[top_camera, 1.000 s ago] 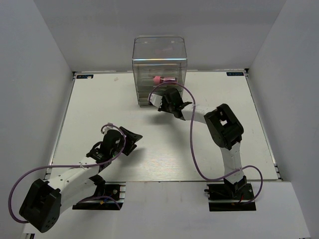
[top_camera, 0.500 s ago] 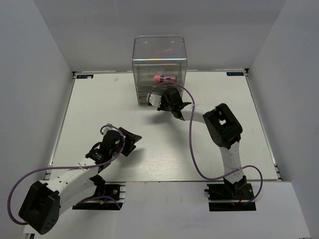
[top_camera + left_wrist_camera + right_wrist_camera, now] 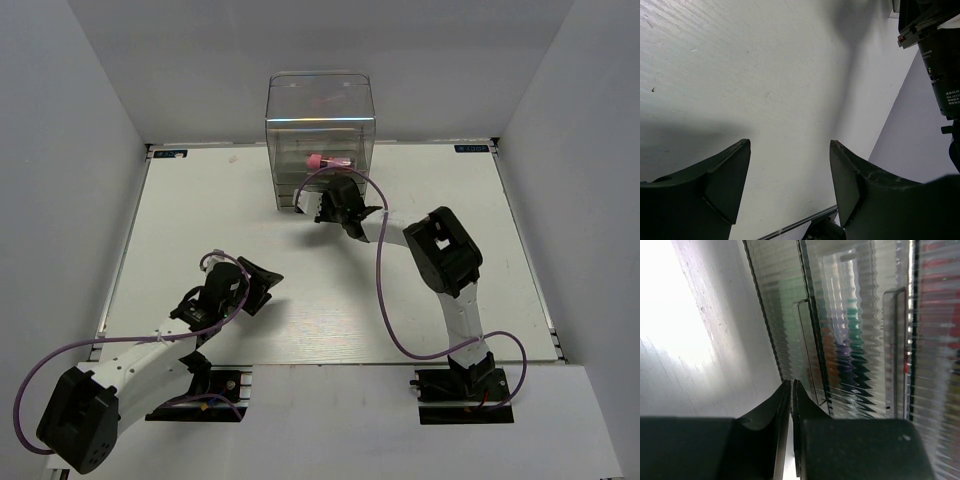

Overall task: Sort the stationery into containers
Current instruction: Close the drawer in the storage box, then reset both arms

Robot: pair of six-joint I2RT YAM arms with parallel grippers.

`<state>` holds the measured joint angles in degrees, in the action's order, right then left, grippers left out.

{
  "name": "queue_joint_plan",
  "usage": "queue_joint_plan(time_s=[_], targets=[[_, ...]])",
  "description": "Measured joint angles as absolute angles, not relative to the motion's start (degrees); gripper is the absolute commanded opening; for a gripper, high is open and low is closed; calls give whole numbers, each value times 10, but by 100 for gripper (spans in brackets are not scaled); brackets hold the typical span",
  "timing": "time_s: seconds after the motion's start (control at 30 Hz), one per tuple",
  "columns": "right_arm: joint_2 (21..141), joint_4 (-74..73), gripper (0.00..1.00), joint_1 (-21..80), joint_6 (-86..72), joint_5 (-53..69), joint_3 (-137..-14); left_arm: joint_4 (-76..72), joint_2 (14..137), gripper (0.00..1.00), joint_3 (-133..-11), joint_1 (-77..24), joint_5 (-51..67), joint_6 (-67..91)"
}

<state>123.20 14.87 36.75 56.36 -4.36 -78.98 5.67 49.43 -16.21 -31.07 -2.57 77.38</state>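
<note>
Lying between white walls (image 3: 90, 100), pale table (image 3: 200, 200) — L tool (image 3: 790, 145) spread, R tool (image 3: 791, 384) pressed together at organiser (image 3: 320, 130).

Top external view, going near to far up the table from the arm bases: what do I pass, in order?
left gripper, open over bare table → right gripper, shut at the drawer fronts → clear organiser

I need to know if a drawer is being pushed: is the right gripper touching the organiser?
Cannot tell. In the right wrist view, the shut right gripper ends right at the organiser's drawer fronts, but neither a gap nor contact shows plainly.
</note>
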Motion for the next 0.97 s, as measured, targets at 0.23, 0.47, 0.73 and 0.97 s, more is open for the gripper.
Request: queue_joint_plan(time_s=[0.23, 0.47, 0.73, 0.97], targets=[[1214, 92, 9, 365, 543, 22, -789, 58, 494, 76, -162, -311, -26, 774], [1050, 25, 46, 362, 458, 156, -695, 36, 493, 82, -162, -312, -26, 761], [914, -3, 90, 352, 281, 153, -659, 8, 480, 96, -171, -316, -26, 692], [799, -35, 90, 347, 180, 120, -592, 6, 421, 100, -198, -317, -32, 607]])
